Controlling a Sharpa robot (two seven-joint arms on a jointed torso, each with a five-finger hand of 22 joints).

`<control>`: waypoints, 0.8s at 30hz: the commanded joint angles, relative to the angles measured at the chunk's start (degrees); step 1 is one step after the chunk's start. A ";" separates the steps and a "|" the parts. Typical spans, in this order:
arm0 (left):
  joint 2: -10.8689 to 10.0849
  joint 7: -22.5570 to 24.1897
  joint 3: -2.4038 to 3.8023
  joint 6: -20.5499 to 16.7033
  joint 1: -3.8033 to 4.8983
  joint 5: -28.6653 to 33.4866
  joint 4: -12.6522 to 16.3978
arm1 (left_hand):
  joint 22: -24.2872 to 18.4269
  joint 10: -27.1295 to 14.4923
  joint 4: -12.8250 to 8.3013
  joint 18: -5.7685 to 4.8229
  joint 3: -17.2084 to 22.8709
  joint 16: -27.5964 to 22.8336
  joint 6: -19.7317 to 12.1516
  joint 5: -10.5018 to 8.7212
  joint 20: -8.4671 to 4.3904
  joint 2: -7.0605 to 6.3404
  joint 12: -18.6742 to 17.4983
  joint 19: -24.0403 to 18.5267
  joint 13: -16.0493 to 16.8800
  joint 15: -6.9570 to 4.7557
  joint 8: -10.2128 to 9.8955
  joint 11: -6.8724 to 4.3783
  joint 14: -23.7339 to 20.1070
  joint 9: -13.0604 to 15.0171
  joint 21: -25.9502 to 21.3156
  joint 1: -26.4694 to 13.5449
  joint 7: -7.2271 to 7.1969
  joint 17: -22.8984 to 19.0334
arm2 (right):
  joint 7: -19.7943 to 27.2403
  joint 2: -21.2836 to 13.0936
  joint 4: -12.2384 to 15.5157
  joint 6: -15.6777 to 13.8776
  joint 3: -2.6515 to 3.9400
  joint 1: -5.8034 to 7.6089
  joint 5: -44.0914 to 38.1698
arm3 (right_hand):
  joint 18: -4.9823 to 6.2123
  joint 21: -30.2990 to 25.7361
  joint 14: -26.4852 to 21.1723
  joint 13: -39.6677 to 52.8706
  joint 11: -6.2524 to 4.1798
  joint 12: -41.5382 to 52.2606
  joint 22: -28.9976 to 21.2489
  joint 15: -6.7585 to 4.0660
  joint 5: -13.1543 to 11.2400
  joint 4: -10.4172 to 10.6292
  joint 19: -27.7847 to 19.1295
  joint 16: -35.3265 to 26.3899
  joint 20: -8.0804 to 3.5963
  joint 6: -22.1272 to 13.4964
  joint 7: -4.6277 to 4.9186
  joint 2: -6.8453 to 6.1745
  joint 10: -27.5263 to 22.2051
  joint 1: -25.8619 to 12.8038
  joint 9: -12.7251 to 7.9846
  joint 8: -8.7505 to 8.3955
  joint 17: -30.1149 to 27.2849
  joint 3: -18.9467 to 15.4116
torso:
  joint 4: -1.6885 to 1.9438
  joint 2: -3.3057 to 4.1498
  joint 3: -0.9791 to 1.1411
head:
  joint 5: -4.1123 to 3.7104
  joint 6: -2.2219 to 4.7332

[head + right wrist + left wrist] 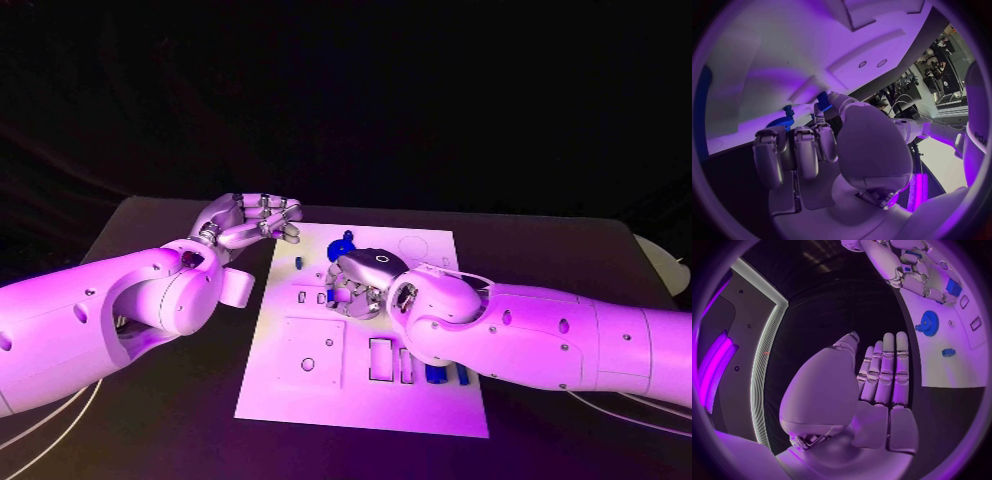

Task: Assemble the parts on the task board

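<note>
My right robot hand (361, 280) pinches a small blue part (824, 100) over the task board (361, 395); my left robot hand (253, 222) holds nothing.

The board lies at the centre of the black surface (173, 420). My right robot hand hovers above the board's middle, fingers curled down, the part held at thumb and fingertip. A blue gear (339, 244) rests on the board at twelve o'clock of that hand. My left robot hand waits just off the board's ten o'clock corner, fingers straight and together.
</note>
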 commanded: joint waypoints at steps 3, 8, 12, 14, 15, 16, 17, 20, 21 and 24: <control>0.03 0.42 0.04 0.83 0.06 0.25 0.17 | 0.06 -0.04 0.14 0.56 0.34 0.39 -0.23 -0.28 -0.07 -0.29 -0.33 -0.30 0.07 -0.08 -0.04 0.35 -0.50 -0.07 0.21 0.09 0.13 0.06 | -1.18 0.05 -0.16 1.99 -0.20 -0.29 -1.04 | -0.39 0.25 5.36 5.34 0.21 -0.42 15.09 -0.09 -0.37 0.51 5.99 0.08 -0.27 -1.02 0.10 -0.35 -0.65 -0.87 -0.20 -0.41 12.26 -0.10 | 0.00 0.00 0.01 | -0.03 0.08; 0.02 0.38 0.04 0.86 0.06 0.25 0.16 | 0.06 -0.04 0.14 0.56 0.34 0.39 -0.23 -0.28 -0.07 -0.29 -0.33 -0.30 0.07 -0.08 -0.04 0.35 -0.50 -0.07 0.21 0.09 0.13 0.06 | -1.18 0.11 -0.20 1.68 -0.20 -0.30 -1.13 | -0.39 0.25 5.31 5.07 0.80 -0.73 15.09 0.38 0.23 0.98 5.99 0.01 0.07 -2.64 0.78 -1.58 -1.03 -1.86 -0.61 -1.29 12.04 -0.53 | 0.00 0.01 0.01 | -0.06 0.08; 0.01 0.32 0.04 0.91 0.06 0.25 0.16 | 0.06 -0.04 0.14 0.56 0.34 0.39 -0.23 -0.28 -0.07 -0.29 -0.33 -0.30 0.07 -0.08 -0.04 0.35 -0.50 -0.07 0.21 0.09 0.13 0.06 | -1.19 0.15 -0.20 1.35 -0.20 -0.30 -1.24 | -0.39 0.25 5.29 4.84 1.16 -0.97 15.09 0.72 0.02 1.32 5.99 -0.02 0.37 -3.47 1.17 -2.16 -1.34 -2.38 -0.86 -1.79 11.96 -0.81 | 0.00 0.01 0.02 | -0.07 0.09; 0.01 0.30 0.04 0.92 0.06 0.25 0.15 | 0.06 -0.04 0.14 0.56 0.34 0.39 -0.23 -0.28 -0.07 -0.29 -0.33 -0.30 0.07 -0.08 -0.04 0.35 -0.50 -0.07 0.21 0.09 0.13 0.06 | -1.17 0.16 -0.17 1.19 -0.20 -0.30 -1.28 | -0.39 0.25 5.28 4.74 1.32 -1.07 15.09 0.86 -0.25 1.54 5.99 -0.03 0.51 -3.79 1.32 -2.45 -1.48 -2.67 -0.96 -1.98 11.93 -1.02 | -0.01 0.00 0.02 | -0.08 0.07; 0.00 0.29 0.04 0.93 0.06 0.25 0.15 | 0.06 -0.04 0.14 0.56 0.34 0.39 -0.23 -0.28 -0.07 -0.29 -0.33 -0.30 0.07 -0.08 -0.04 0.35 -0.50 -0.07 0.21 0.09 0.13 0.06 | -1.17 0.17 -0.16 1.13 -0.20 -0.30 -1.32 | -0.39 0.25 5.28 4.64 1.39 -1.16 15.09 0.93 -0.42 1.69 5.99 -0.03 0.59 -3.94 1.38 -2.59 -1.59 -2.85 -1.01 -2.08 11.93 -1.17 | 0.00 0.00 0.01 | -0.08 0.06; 0.00 0.28 0.04 0.93 0.06 0.25 0.15 | 0.06 -0.04 0.14 0.56 0.34 0.39 -0.23 -0.28 -0.07 -0.29 -0.33 -0.30 0.07 -0.08 -0.04 0.35 -0.50 -0.07 0.21 0.09 0.13 0.06 | -1.16 0.17 -0.15 1.09 -0.20 -0.30 -1.34 | -0.39 0.25 5.28 4.64 1.39 -1.16 15.09 0.94 -0.44 1.71 5.99 -0.03 0.59 -3.95 1.38 -2.60 -1.60 -2.86 -1.02 -2.08 11.93 -1.18 | 0.00 0.01 0.01 | -0.08 0.05; 0.00 0.28 0.04 0.94 0.06 0.25 0.15 | 0.06 -0.04 0.14 0.56 0.34 0.39 -0.23 -0.28 -0.07 -0.29 -0.33 -0.30 0.07 -0.08 -0.04 0.35 -0.50 -0.07 0.21 0.09 0.13 0.06 | -1.14 0.17 -0.15 1.07 -0.20 -0.30 -1.36 | -0.39 0.25 5.28 4.63 1.43 -1.17 15.09 0.97 -0.56 1.80 5.99 -0.03 0.64 -4.00 1.41 -2.66 -1.62 -2.96 -1.04 -2.12 11.92 -1.26 | -0.01 0.01 0.02 | -0.07 0.04; -0.01 0.26 0.04 0.94 0.06 0.25 0.15 | 0.06 -0.04 0.14 0.56 0.34 0.39 -0.23 -0.28 -0.07 -0.29 -0.33 -0.30 0.07 -0.08 -0.04 0.35 -0.50 -0.07 0.21 0.09 0.13 0.06 | -1.08 0.15 -0.14 0.94 -0.20 -0.30 -1.41 | -0.39 0.25 5.26 4.46 1.57 -1.34 15.09 1.13 -1.97 2.41 5.99 -0.06 0.84 -4.41 1.52 -3.02 -1.87 -3.53 -1.17 -2.34 11.82 -1.96 | 0.00 0.01 0.02 | -0.10 0.05; -0.01 0.26 0.04 0.94 0.06 0.25 0.15 | 0.06 -0.04 0.14 0.56 0.34 0.39 -0.23 -0.28 -0.07 -0.29 -0.33 -0.30 0.07 -0.08 -0.04 0.35 -0.50 -0.07 0.21 0.09 0.13 0.06 | -1.05 0.14 -0.14 0.89 -0.20 -0.30 -1.42 | -0.39 0.25 5.26 4.45 1.59 -1.35 15.09 1.14 -2.09 2.46 5.99 -0.05 0.86 -4.46 1.54 -3.06 -1.89 -3.55 -1.18 -2.36 11.85 -2.05 | 0.00 0.01 0.02 | -0.10 0.05; -0.02 0.25 0.04 0.95 0.06 0.25 0.14 | 0.06 -0.04 0.14 0.56 0.34 0.39 -0.23 -0.28 -0.07 -0.29 -0.33 -0.30 0.07 -0.08 -0.04 0.35 -0.50 -0.07 0.21 0.09 0.13 0.06 | -0.94 0.08 -0.06 0.55 -0.20 -0.30 -1.44 | -0.39 0.25 5.25 4.34 1.66 -1.46 15.09 1.20 -2.46 2.77 5.99 -0.07 0.94 -4.74 1.60 -3.22 -2.03 -3.76 -1.26 -2.50 11.81 -2.49 | -0.01 0.00 0.01 | -0.12 0.06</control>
